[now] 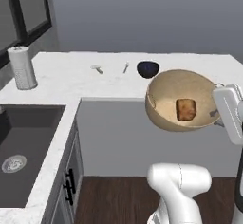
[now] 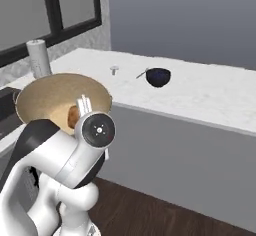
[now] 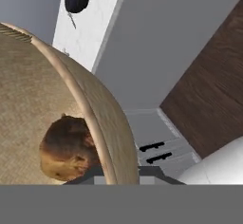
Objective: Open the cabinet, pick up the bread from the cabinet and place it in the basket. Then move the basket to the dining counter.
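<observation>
I've got the tan round woven basket [image 1: 166, 99] pinched by its rim in my nearly closed hand [image 3: 121, 173], tilted in mid-air short of the white marble surface [image 1: 114, 83], so that small brown crusty bread [image 1: 186, 109] inside could easily tumble out.

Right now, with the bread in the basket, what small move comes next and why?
Probably carry the basket forward over the dining counter. The end effector grips its rim, the bread lies inside, and the basket hangs in the air before the counter's edge.
</observation>
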Robot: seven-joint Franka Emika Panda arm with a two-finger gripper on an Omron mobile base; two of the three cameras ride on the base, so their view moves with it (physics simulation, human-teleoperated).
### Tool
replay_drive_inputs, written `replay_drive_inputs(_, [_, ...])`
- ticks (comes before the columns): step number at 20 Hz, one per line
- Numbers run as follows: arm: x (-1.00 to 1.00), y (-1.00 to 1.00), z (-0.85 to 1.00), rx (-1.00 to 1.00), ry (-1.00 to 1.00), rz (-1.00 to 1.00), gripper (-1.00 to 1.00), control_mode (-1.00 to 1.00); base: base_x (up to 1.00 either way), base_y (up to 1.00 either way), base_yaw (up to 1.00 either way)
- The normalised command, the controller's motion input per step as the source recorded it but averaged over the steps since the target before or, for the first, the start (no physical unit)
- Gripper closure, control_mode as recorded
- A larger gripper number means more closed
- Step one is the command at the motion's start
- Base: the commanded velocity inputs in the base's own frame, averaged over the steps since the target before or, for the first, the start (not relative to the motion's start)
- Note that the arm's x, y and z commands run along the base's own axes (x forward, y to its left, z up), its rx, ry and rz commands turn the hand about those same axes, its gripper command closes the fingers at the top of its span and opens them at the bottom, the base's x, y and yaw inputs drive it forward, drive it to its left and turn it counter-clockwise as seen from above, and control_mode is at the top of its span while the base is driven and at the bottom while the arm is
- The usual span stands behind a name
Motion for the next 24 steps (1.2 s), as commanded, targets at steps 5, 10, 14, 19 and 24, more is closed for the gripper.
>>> replay_drive_inputs(5, [0.00,0.00,0.00,0.00,0.00,0.00,1.00,1.00,0.94,-0.32,-0.47])
replay_drive_inputs(10, [0.00,0.00,0.00,0.00,0.00,0.00,1.00,1.00,0.90,0.00,-0.29])
replay_drive_inputs(14, [0.00,0.00,0.00,0.00,0.00,0.00,1.00,1.00,0.99,0.00,-0.21])
replay_drive_inputs(19, [0.00,0.00,0.00,0.00,0.00,0.00,1.00,1.00,0.63,-0.01,-0.10])
replay_drive_inputs(24, [0.00,0.00,0.00,0.00,0.00,0.00,1.00,1.00,-0.65,-0.14,0.19])
